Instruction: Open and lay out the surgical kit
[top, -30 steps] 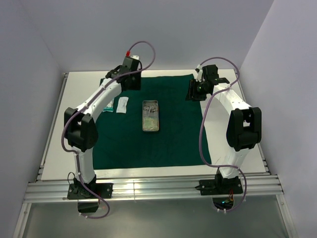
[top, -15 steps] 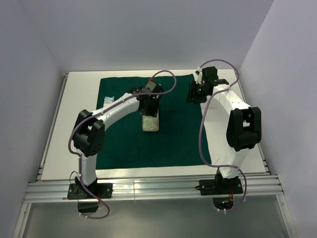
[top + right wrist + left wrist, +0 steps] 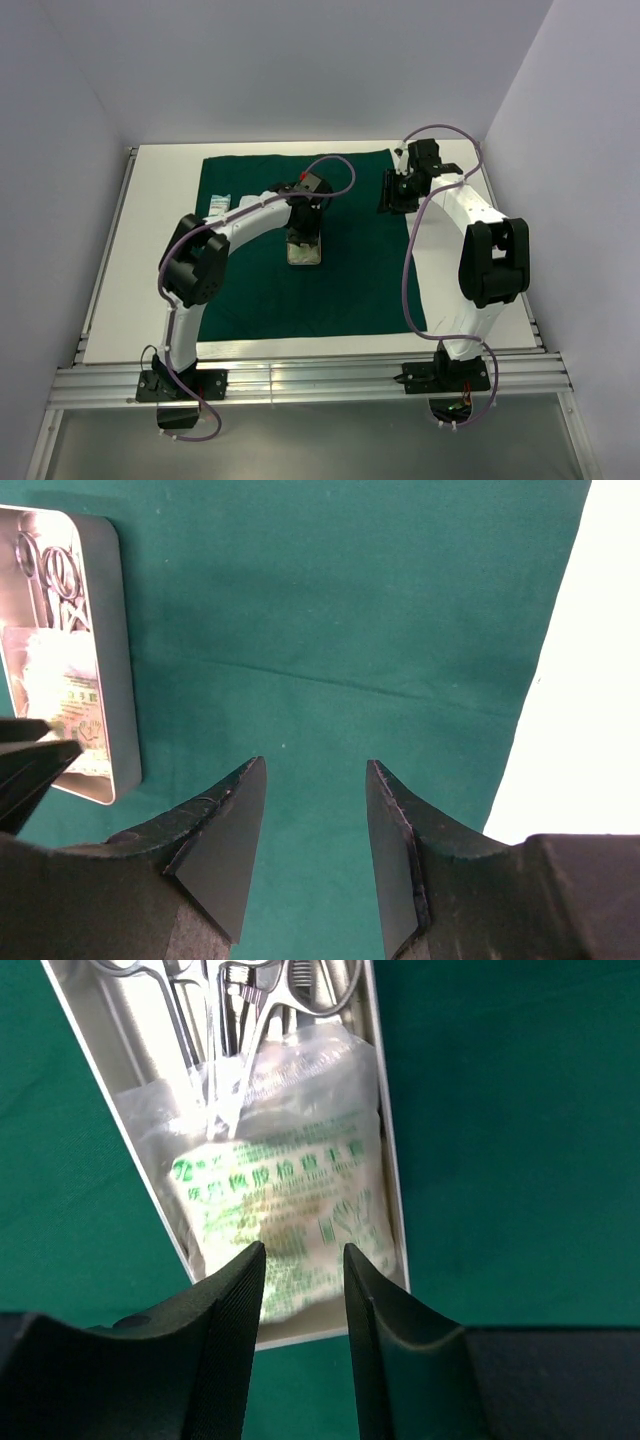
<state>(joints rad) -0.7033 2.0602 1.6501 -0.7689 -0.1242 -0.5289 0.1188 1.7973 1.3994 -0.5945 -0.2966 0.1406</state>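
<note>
This looks like a robotics lab test cell, though little beyond it shows: plain pale walls (image 3: 300, 70) box a white tabletop (image 3: 150, 260) from 9 through 12 to 3 o'clock, with a left arm (image 3: 240, 215) and right arm (image 3: 465, 205) bolted to an aluminium rail (image 3: 310, 385) at 6 o'clock.

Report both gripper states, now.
Left gripper: open, empty, over the packet in the tray.
Right gripper: open, empty, over the green cloth.

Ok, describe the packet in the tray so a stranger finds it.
On the white table lies a dark green cloth, with a small steel tray near its middle. The packet lies in the tray's end below the left gripper: soft clear plastic with green print, unlike the steel ring-handled instruments next to it.
</note>
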